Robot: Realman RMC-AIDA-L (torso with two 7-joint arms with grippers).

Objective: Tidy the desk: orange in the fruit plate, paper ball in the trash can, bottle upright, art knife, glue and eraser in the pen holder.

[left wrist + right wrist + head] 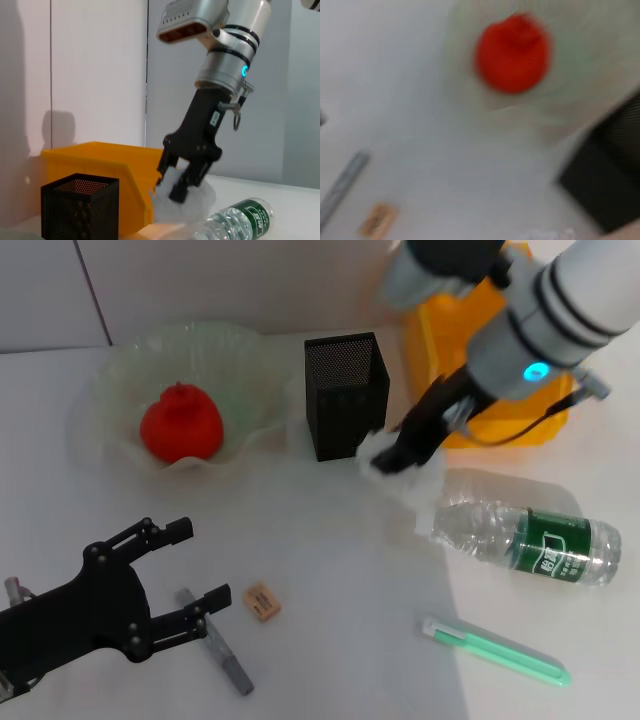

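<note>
The orange (181, 423) lies in the fruit plate (110, 380). My right gripper (398, 455) is shut on the white paper ball (405, 478), low over the table beside the pen holder (345, 395); the left wrist view shows this grip (181, 192) on the ball (187, 210). The trash can (450, 340) stands behind it. The bottle (527, 541) lies on its side at the right. The green art knife (495, 648), the eraser (262, 601) and the grey glue stick (215, 640) lie on the table. My left gripper (192, 570) is open and empty, next to the glue stick.
The white wall runs close behind the plate, the holder and the bin. The right arm's body reaches over the trash can from the back right. The right wrist view shows the orange (512, 52), the eraser (377, 220) and the glue stick (342, 185).
</note>
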